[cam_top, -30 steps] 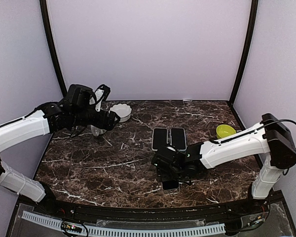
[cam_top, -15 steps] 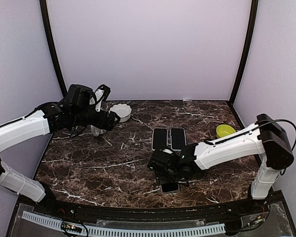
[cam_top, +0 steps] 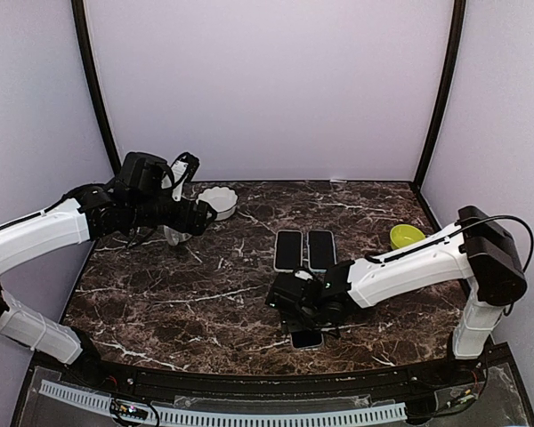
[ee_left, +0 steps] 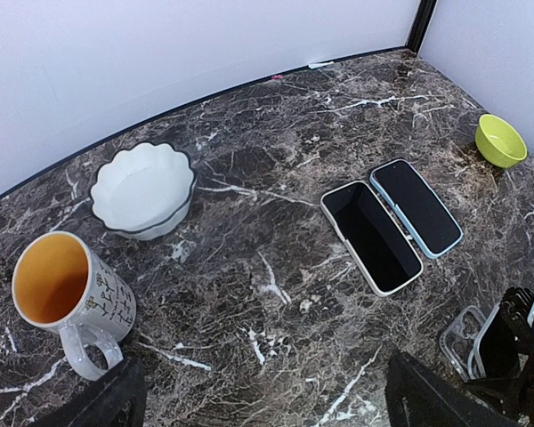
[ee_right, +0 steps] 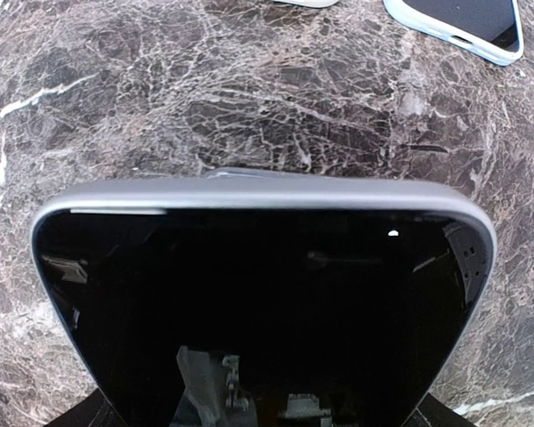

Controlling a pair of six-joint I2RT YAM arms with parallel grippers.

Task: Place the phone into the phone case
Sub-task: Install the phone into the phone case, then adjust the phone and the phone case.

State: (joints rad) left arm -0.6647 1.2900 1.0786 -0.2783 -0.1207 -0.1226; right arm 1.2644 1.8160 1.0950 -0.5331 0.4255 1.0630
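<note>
"Marble tabletop (ee_left: 249, 294), dark with white veins. What does the right gripper (cam_top: 309, 307) have?"

"The phone (ee_right: 262, 302), grey-rimmed and black-screened (it fills nearly the whole wrist view). The fingers (ee_right: 91, 412) pinch it across its width, and most of it juts out ahead of them. I cannot tell whether it rests on the stone."

"And the case?"

"A clear phone case (ee_left: 458, 331) lies flat just beside those fingers. Whether it touches the phone I cannot tell. Farther ahead of the fingertips, a white-rimmed case (ee_left: 371, 237) and a light-blue case (ee_left: 416, 206) lie side by side, dark faces up."

"The left gripper (ee_left: 262, 378)?"

"Its fingers (ee_left: 432, 402) are spread wide with nothing between them. Just ahead of the left finger a mug (ee_left: 67, 298) with an orange inside lies on its side. Beyond the mug sits a white fluted bowl (ee_left: 142, 189). Far ahead, past the right finger, is a small lime-green bowl (ee_left: 501, 140)."
</note>
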